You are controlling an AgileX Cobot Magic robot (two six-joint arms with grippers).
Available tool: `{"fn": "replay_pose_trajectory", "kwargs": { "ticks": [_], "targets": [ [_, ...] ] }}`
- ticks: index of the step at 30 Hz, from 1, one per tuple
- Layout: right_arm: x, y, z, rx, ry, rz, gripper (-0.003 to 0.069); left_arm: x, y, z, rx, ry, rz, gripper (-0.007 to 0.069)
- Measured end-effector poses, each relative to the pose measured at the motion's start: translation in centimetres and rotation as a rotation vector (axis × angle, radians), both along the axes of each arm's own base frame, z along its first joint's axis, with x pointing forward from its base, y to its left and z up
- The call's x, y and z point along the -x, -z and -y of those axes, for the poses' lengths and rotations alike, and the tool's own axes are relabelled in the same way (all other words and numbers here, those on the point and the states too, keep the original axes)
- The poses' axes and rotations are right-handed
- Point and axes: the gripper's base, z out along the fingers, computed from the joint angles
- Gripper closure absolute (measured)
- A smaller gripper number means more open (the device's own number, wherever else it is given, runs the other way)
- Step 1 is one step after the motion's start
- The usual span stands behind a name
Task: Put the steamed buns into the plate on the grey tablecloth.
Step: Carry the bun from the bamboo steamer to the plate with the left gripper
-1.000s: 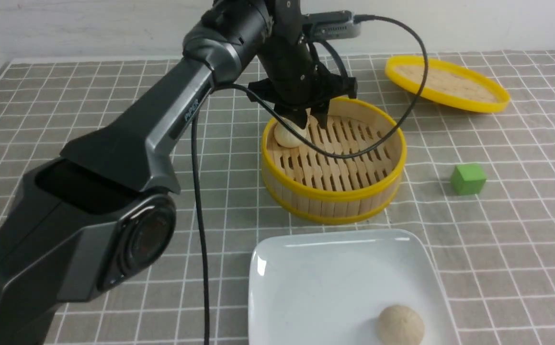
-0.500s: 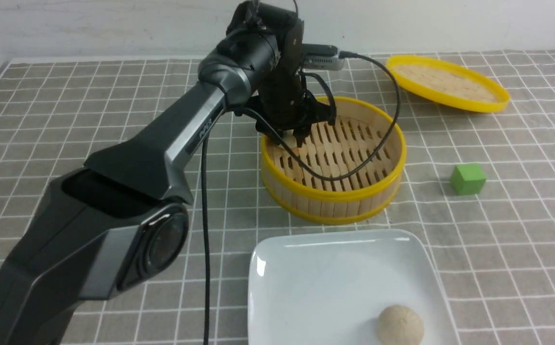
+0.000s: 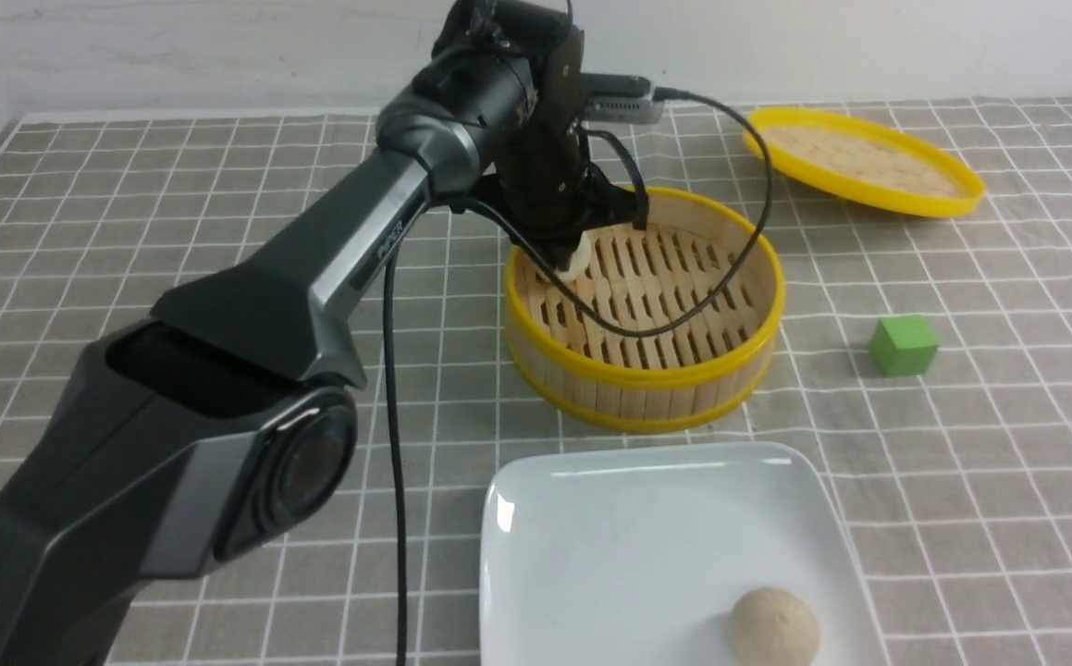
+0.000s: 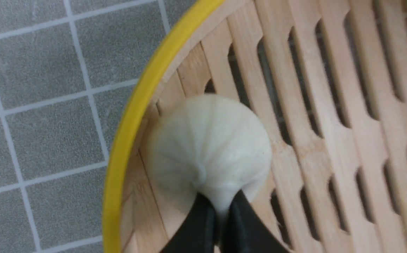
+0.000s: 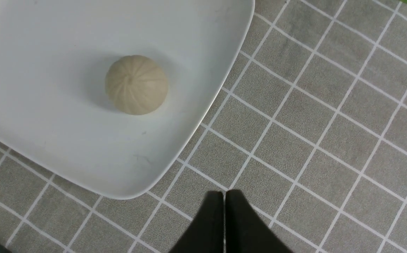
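1. Front view: left arm (image 3: 314,277) reaches forward, wrist bent down into the bamboo steamer (image 3: 646,388).
2. Plate (image 5: 48,52) lies just beside the right gripper (image 5: 224,196), whose jaws are pressed together and empty; first steamed bun (image 5: 136,84) sits on it.
3. Left gripper (image 4: 221,207) pinches the edge of the second steamed bun (image 4: 208,147), pleated top upward, round with no long axis.

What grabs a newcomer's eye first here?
The big dark left arm filling the front view's left, its left tool pinching a pale bun at the left edge of the yellow-rimmed steamer. Next, the second bun alone on the white plate, near its front right corner.
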Motion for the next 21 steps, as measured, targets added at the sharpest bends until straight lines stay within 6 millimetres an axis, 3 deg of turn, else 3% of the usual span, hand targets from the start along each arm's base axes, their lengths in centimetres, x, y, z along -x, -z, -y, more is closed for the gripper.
{"fn": "replay_pose_trajectory", "kwargs": {
  "ticks": [2,4,5,7,9,10,15,19,20,21],
  "targets": [
    [0.0,0.0,0.0,0.000,0.000,0.000,0.0628,0.5,-1.9,0.0,0.041,0.014,0.017,0.0603],
    [0.0,0.0,0.0,0.000,0.000,0.000,0.0626,1.9,-6.0,-0.2,0.119,0.052,0.059,0.0604],
    [0.0,0.0,0.0,0.000,0.000,0.000,0.0626,2.1,-6.3,-0.2,0.125,0.054,0.062,0.0604],
    [0.0,0.0,0.0,-0.002,0.000,-0.003,0.0622,3.8,-9.6,-0.7,0.183,0.079,0.073,0.0604],
    [0.0,0.0,0.0,-0.003,0.000,-0.004,0.0619,5.3,-11.0,-1.2,0.195,0.096,0.059,0.0604],
    [0.1,0.0,0.0,-0.001,0.000,-0.007,0.0615,6.9,-11.6,-1.7,0.183,0.110,0.029,0.0604],
    [0.1,0.0,0.0,0.000,0.000,-0.007,0.0609,12.9,-10.1,-2.6,0.070,0.178,-0.110,0.0603],
    [0.1,0.0,0.0,0.000,-0.001,-0.008,0.0601,18.7,-6.5,-2.6,-0.045,0.270,-0.255,0.0603],
    [0.1,0.0,0.0,0.000,-0.001,-0.008,0.0601,19.1,-6.3,-2.4,-0.051,0.280,-0.262,0.0603],
    [0.1,0.0,0.0,-0.002,-0.001,-0.010,0.0598,20.6,-4.6,-2.2,-0.085,0.303,-0.310,0.0603]
  ]
}}
